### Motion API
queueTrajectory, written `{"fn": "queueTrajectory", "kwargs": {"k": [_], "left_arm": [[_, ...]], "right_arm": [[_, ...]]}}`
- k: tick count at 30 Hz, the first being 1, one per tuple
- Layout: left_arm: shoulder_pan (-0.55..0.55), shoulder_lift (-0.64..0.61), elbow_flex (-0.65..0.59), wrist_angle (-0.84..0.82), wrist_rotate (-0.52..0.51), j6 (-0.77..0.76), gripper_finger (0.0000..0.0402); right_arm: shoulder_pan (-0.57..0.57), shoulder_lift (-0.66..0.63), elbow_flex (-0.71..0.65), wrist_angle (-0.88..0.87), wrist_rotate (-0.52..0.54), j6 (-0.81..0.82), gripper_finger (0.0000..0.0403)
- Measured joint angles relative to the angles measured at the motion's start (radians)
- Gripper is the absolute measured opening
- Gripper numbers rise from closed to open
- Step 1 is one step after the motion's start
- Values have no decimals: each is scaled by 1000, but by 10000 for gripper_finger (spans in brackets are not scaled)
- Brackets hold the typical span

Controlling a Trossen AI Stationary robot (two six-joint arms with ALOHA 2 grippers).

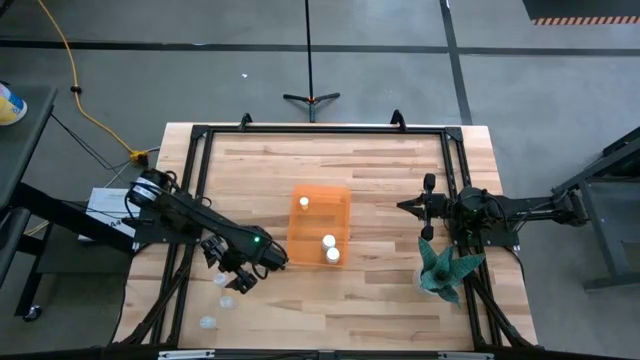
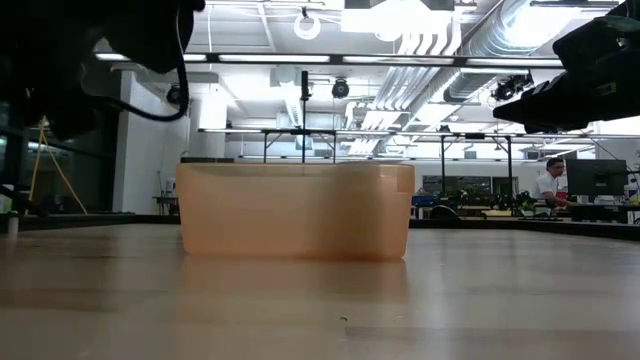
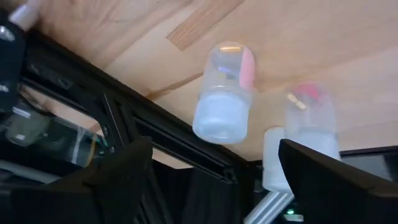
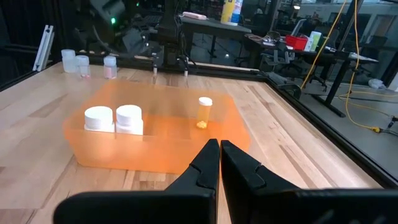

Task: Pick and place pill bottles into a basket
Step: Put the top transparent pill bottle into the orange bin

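1. Basically, left end effector [image 1: 240,278] hovers over the surface [image 1: 380,170] near its front-left corner, fingers [image 3: 118,180] spread wide, nothing between them.
2. Three pill bottles [image 1: 221,279] stand on the bare wood just beside and in front of that end effector; left wrist view shows two of them close up, pinkish contents inside, white caps.
3. Basket [image 1: 320,225] sits mid-surface, well apart from those bottles.
4. Inside the basket: two white-capped bottles [image 4: 115,119] side by side at one end, one yellowish bottle [image 4: 204,112] alone toward the other end, all upright.
5. Right end effector [image 4: 219,163] waits at the right edge, fingers pressed together, empty.
6. Teal spiky plant [image 1: 445,268] stands near the right arm.
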State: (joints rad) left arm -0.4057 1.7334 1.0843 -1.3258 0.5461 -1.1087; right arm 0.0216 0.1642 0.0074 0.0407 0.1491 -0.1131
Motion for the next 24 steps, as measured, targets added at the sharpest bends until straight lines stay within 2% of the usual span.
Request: {"fn": "queueTrajectory", "kwargs": {"k": [15,24], "left_arm": [[0,85,-3,43,3,145,359],[-8,85,-100,117,54,136,343]], "right_arm": [[0,0,0,0,-2,0,7],[0,0,0,0,-2,0,7]]}}
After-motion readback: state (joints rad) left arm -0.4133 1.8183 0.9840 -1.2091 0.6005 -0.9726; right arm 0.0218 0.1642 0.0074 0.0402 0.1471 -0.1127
